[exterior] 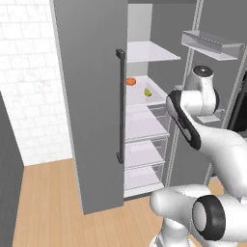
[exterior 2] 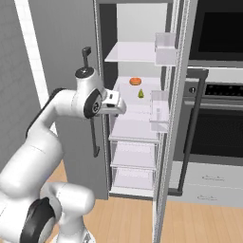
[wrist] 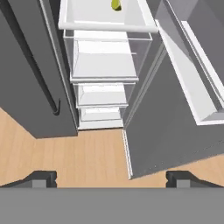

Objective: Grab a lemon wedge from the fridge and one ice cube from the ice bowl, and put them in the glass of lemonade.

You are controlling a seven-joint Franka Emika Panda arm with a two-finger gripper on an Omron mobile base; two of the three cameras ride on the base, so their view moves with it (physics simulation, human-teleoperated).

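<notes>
Gripper [wrist: 111, 177] jaws spread wide, nothing between them, hanging in front of the open fridge [exterior: 96, 120], just outside the shelves, tilted down at the floor. Lemon wedge [exterior: 148, 92] is small, yellow-green, lying on a white middle shelf [exterior 2: 124, 88] toward the back, well apart from the gripper. A flat round orange item [exterior 2: 135, 81] sits just left of it, farther in. Clear drawers [wrist: 105, 59] stacked below. Fridge doors grey with a dark bar handle [exterior: 120, 106]. Light wood floor [exterior: 48, 202], white tiled wall [exterior: 26, 72] left, black wall oven [exterior 2: 216, 99] right.
</notes>
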